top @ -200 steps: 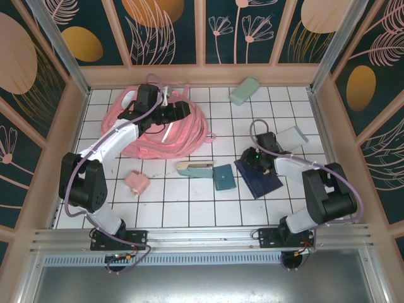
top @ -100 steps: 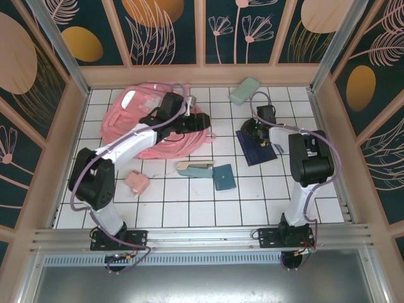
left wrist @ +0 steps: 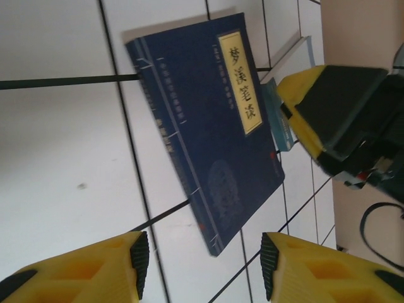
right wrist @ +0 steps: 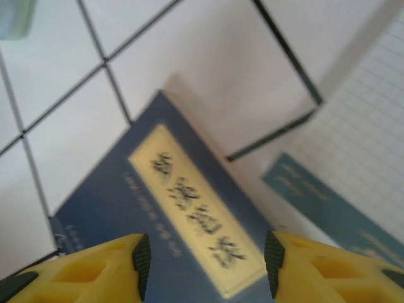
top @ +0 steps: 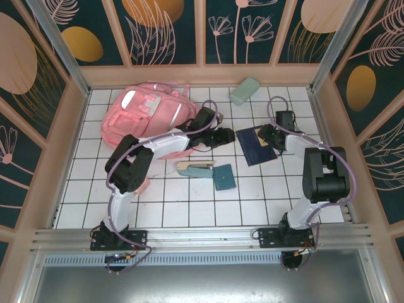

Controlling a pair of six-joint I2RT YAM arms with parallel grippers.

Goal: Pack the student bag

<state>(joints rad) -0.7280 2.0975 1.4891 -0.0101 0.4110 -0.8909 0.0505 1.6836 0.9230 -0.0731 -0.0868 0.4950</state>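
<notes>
The pink student bag [top: 148, 113] lies at the far left, front side up, with its pale strip showing. My left gripper [top: 226, 136] has reached past the bag and stands open [left wrist: 201, 259] just left of a dark blue book [top: 255, 146] with a cream title label [left wrist: 243, 82]. My right gripper [top: 267, 134] hovers open [right wrist: 205, 262] over the book's right edge [right wrist: 113, 208]. A teal-and-white notebook [right wrist: 341, 189] lies partly under that arm, beside the book. Nothing is between either pair of fingers.
A pale green case [top: 244, 91] lies at the back. A teal stapler and a teal wallet [top: 223, 177] lie in the middle. A small pink pouch [top: 144, 184] peeks out beside the left arm. Wooden walls ring the tiled floor.
My left gripper has left the bag and swung right to the blue book. The bag now lies flat, front up. The book has slid farther back, and the right gripper has followed it.
</notes>
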